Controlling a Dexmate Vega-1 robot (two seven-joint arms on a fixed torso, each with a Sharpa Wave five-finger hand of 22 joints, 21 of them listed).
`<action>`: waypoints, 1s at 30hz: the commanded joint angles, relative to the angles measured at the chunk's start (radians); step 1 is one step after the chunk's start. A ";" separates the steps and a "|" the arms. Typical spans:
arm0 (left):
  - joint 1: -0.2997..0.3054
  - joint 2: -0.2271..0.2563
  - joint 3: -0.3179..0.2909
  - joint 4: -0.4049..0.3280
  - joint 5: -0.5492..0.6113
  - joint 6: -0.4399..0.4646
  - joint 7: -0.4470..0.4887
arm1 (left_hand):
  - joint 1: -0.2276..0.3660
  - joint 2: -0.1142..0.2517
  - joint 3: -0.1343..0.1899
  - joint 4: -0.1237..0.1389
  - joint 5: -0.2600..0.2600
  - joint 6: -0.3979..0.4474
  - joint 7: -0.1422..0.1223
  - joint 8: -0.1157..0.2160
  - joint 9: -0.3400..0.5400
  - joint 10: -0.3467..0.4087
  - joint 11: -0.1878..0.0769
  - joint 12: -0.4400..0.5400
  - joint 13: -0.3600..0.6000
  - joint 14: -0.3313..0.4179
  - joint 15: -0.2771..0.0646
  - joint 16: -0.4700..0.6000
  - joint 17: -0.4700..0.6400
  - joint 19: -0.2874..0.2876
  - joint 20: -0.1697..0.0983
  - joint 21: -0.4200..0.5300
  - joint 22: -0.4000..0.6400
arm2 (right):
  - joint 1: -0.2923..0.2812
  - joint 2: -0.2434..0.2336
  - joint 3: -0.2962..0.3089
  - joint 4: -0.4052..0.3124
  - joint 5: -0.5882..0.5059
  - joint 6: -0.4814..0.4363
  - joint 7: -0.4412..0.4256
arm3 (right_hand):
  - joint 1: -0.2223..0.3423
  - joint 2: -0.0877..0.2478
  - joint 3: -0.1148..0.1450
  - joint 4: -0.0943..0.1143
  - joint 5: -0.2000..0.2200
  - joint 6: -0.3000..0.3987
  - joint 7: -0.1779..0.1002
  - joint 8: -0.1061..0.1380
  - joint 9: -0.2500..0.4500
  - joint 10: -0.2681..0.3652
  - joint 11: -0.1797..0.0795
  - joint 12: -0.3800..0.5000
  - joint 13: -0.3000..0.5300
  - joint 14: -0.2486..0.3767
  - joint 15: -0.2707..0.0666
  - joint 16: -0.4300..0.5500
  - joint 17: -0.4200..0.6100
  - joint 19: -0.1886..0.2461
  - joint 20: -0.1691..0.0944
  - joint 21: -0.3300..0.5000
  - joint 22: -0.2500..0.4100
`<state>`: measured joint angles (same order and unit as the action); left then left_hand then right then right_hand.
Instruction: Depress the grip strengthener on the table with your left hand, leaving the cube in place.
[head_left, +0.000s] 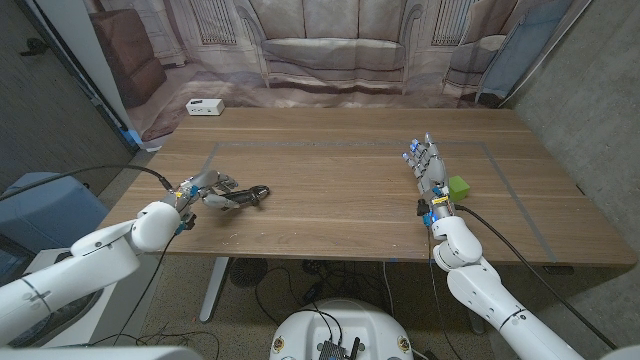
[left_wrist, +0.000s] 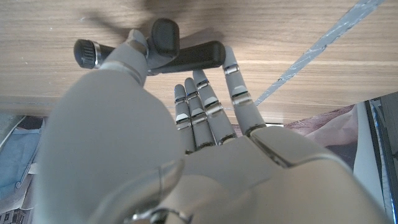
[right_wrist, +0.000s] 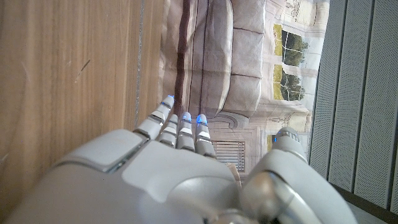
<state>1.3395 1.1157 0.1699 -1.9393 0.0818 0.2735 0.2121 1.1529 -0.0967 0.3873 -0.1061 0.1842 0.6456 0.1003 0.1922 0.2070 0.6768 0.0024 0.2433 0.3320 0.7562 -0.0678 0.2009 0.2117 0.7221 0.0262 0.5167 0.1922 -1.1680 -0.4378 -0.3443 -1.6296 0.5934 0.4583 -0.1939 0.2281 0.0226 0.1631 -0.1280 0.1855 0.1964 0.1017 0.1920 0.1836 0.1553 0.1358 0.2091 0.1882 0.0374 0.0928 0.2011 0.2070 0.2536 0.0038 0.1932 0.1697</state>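
Near the table's (head_left: 330, 215) left front edge, the left hand (head_left: 205, 187) has its fingers (left_wrist: 239, 99) on the black grip strengthener (head_left: 243, 197), seemingly squeezing it. Opposite, the right hand (head_left: 428, 172) stands empty, fingers extended, the green cube (head_left: 459, 187) just beside it. No writing is legible.

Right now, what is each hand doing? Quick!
Left hand: on the grip strengthener, fingers around its handles.
Right hand: open, holding nothing, beside the cube.
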 joint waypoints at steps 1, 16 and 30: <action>-0.031 0.079 0.044 -0.030 -0.004 0.052 -0.026 | 0.151 0.164 -0.010 0.002 -0.002 -0.014 -0.002 -0.003 0.004 -0.012 -0.001 -0.009 0.001 -0.022 0.001 -0.004 0.003 0.003 -0.022 -0.007 0.001 | -0.006 -0.003 0.003 -0.008 -0.003 0.004 -0.004 | 0.012 0.001 -0.002 -0.002 0.000 0.007 -0.002 -0.001 0.002 0.007 0.001 -0.003 0.002 0.004 0.001 0.001 0.001 0.005 0.005 0.001 0.003; -0.057 0.149 0.067 -0.069 -0.024 0.107 -0.081 | 0.103 0.157 -0.038 0.005 -0.001 -0.075 0.007 -0.010 0.002 -0.066 0.017 -0.033 -0.005 -0.097 0.040 -0.015 -0.002 -0.046 -0.014 -0.024 -0.006 | -0.012 -0.003 0.007 -0.011 -0.002 0.009 -0.006 | 0.014 0.002 -0.002 -0.003 0.000 0.009 -0.002 -0.001 0.002 0.009 0.000 -0.002 0.002 0.005 0.001 0.001 0.001 0.005 0.006 0.001 0.003; -0.117 0.200 0.127 -0.097 -0.017 0.162 -0.146 | 0.012 0.130 -0.097 0.027 -0.005 -0.126 0.006 -0.008 -0.002 -0.113 0.021 -0.044 -0.013 -0.160 0.055 -0.011 -0.007 -0.100 0.000 -0.051 -0.011 | -0.011 -0.004 0.010 0.001 0.002 0.016 0.004 | 0.017 0.003 -0.001 -0.004 0.000 0.010 -0.003 -0.001 0.002 0.012 0.002 -0.001 0.002 0.007 0.000 0.002 0.001 0.006 0.007 0.001 0.003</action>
<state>1.2603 1.2762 0.2587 -2.0174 0.0632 0.3961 0.1170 1.1608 0.0139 0.2991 -0.0815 0.1778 0.5255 0.1026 0.1771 0.2043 0.5748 0.0234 0.2033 0.3199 0.6051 -0.0128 0.1844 0.2042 0.6301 0.0285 0.4722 0.1789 -1.1786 -0.4410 -0.3366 -1.6392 0.5924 0.4690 -0.1979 0.2348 0.0293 0.1631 -0.1280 0.1855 0.1964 0.1018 0.1920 0.1836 0.1591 0.1395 0.2091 0.1881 0.0374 0.0927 0.2011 0.2044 0.2536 0.0038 0.1932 0.1697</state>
